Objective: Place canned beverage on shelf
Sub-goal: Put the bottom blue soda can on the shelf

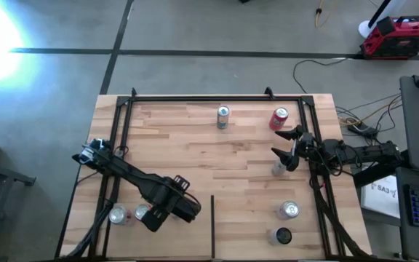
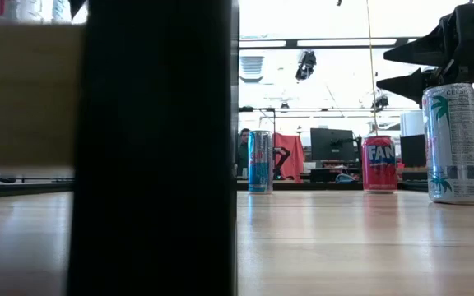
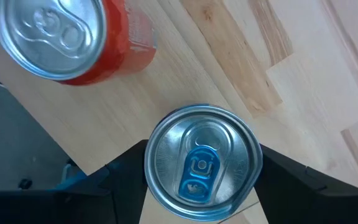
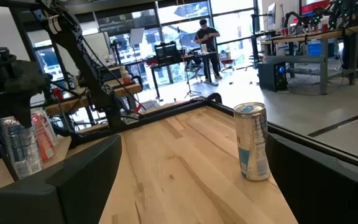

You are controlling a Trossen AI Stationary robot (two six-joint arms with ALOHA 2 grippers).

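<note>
The shelf is a light wooden board framed by black rails. At its near left, my left gripper points straight down, shut on a silver can with a blue tab. An orange-red can stands right beside it. My right gripper hangs open and level at the right side, above a white can with teal palms and touching nothing. My left gripper pinches the blue-tabbed can between its two fingers, one on each side of the wall just below the rim. The fingers come from above, pointing down. The can stays upright; its own top hides whether its base rests on the board.
A blue-and-silver can and a red can stand near the far rail. A silver can and a dark-topped one stand at the near right. A thin black divider strip rises from the near edge. The board's middle is bare.
</note>
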